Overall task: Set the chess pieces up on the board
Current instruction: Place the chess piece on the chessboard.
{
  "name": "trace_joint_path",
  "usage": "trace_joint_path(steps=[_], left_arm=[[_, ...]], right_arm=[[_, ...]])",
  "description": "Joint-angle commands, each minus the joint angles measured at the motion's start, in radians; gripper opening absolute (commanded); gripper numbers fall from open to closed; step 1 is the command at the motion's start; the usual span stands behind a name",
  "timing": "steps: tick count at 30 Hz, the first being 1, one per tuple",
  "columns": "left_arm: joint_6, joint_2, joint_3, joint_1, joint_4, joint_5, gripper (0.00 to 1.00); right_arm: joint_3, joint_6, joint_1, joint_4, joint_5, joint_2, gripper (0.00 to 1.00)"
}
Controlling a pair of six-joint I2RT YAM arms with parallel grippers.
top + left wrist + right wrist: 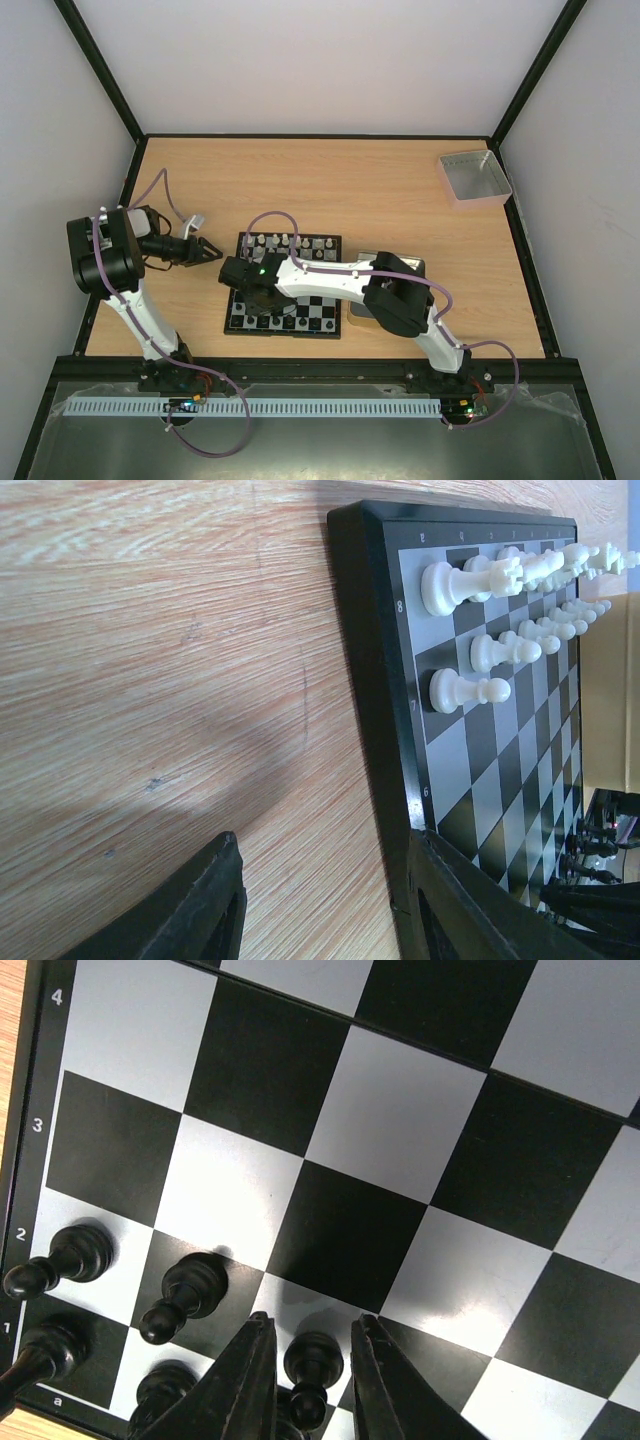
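On the table (400, 190), the board (318, 312) lies in the middle, with white pieces (470, 690) lined up on its two far rows. Over its near left corner hangs the right end effector (312, 1325). Its fingers stand slightly apart on both sides of a black pawn (312, 1362) in the second row. They seem not to touch it, though the gaps are thin. Other black pieces (185, 1295) stand just beside. The left end effector (322, 842) is open and empty, low beside the board's left edge.
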Motion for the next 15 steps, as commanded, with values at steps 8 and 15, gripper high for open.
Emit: trace_joint_path(steps=[8,15], left_arm=[[0.011,0.082,-0.044,0.010,0.044,-0.286,0.47],[0.008,0.082,-0.044,0.010,0.048,-0.290,0.47]], right_arm=[[0.020,0.013,-0.034,-0.034,0.074,-0.013,0.23],[-0.079,0.017,-0.091,0.027,0.090,-0.121,0.23]])
